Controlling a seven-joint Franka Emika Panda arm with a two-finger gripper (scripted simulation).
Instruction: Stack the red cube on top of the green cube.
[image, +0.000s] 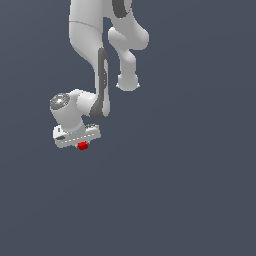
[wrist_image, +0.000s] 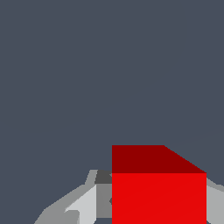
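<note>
The red cube (image: 83, 145) sits just under the white hand of my gripper (image: 82, 144), toward the exterior view's left. In the wrist view the red cube (wrist_image: 158, 192) fills the space between the two fingers (wrist_image: 89, 205), which press against its sides, so my gripper (wrist_image: 158, 208) is shut on it. The green cube is out of view in both frames; it may lie behind the hand, but I cannot tell.
The white arm (image: 92, 45) reaches down from the top of the exterior view, with more white links (image: 129, 60) beside it. A plain dark grey-blue surface (image: 180, 190) surrounds the hand.
</note>
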